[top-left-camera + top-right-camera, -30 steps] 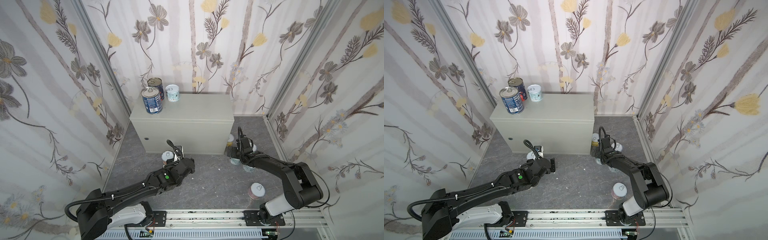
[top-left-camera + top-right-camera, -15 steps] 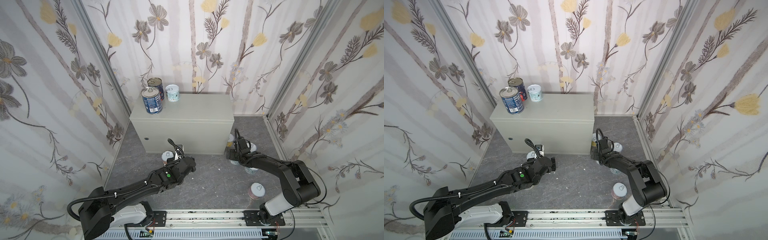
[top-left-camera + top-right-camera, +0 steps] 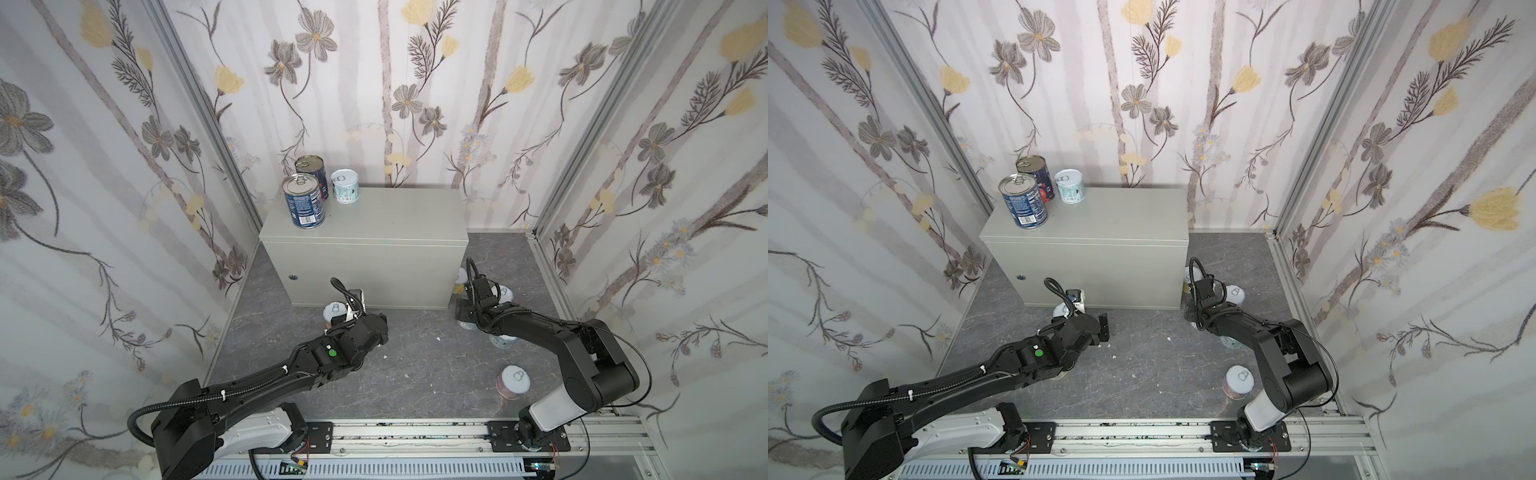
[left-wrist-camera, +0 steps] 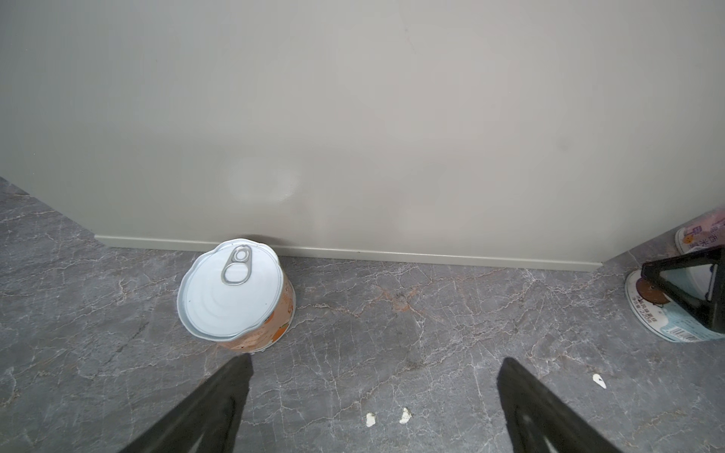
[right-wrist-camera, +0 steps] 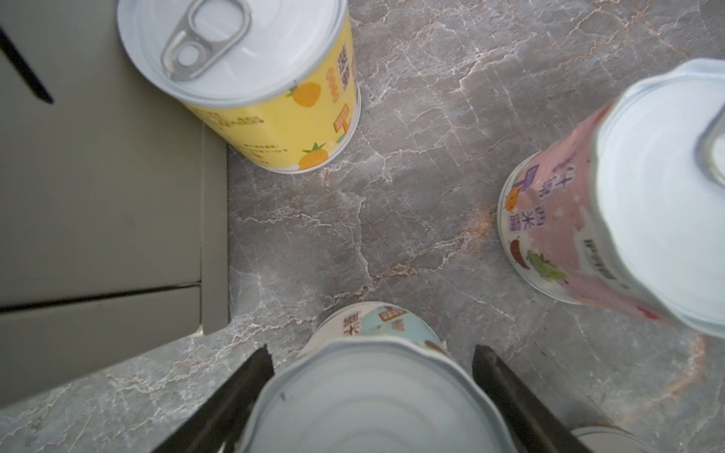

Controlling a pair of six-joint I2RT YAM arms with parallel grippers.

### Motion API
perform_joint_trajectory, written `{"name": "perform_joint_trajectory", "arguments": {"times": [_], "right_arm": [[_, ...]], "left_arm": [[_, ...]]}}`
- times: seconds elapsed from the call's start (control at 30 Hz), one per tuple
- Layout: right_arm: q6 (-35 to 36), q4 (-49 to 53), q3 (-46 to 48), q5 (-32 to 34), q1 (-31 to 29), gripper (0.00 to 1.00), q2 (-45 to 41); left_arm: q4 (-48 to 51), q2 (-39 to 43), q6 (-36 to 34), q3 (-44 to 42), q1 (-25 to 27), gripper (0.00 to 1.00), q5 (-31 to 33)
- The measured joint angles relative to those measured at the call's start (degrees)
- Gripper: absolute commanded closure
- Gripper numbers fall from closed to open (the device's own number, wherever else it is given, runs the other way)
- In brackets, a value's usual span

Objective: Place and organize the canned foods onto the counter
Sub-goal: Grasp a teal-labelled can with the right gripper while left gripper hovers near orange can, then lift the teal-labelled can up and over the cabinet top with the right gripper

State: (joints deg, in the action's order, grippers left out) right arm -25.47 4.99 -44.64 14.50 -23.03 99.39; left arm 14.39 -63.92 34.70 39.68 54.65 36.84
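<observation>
The counter (image 3: 374,232) carries two dark blue cans (image 3: 304,205) and a pale short can (image 3: 345,187) at its back left. On the floor by its front stands an orange can (image 4: 235,290), just beyond one fingertip of my open, empty left gripper (image 4: 375,359). At the counter's right corner my right gripper (image 5: 371,352) straddles a pale blue can (image 5: 372,392) that stands on the floor. Its fingers (image 5: 251,376) sit close to the can's sides, and a thin gap shows on one side. A yellow can (image 5: 274,98) and a pink can (image 5: 588,235) stand beyond it.
Another pale blue can (image 3: 500,340) sits under the right forearm and a pink-sided can (image 3: 513,380) nearer the rail. Flowered walls close in three sides. White crumbs (image 4: 404,415) dot the grey marble floor. The counter's right wall (image 5: 98,176) is close beside the right gripper.
The right gripper's jaws have narrowed around the pale blue can after sliding a little toward the counter's corner. The left gripper has crept slightly forward beside the orange can and stays wide.
</observation>
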Motion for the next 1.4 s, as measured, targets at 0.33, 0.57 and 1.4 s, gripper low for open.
{"name": "perform_joint_trajectory", "arguments": {"times": [0.33, 0.57, 1.4], "right_arm": [[-0.17, 1.77, 0.48, -0.96, -0.11, 0.47, -3.87], [0.57, 4.81, 0.48, -1.11, -0.15, 0.48, -11.34], [5.68, 23.02, -11.1, -8.22, -1.4, 0.5, -36.68]], "left_arm": [[0.04, 4.5, -0.59, -0.68, 0.0, 0.0, -1.36], [0.39, 6.71, -1.92, -0.9, -0.7, 0.0, -1.75], [5.42, 2.27, -10.95, 14.73, -4.57, 0.0, -5.86]]}}
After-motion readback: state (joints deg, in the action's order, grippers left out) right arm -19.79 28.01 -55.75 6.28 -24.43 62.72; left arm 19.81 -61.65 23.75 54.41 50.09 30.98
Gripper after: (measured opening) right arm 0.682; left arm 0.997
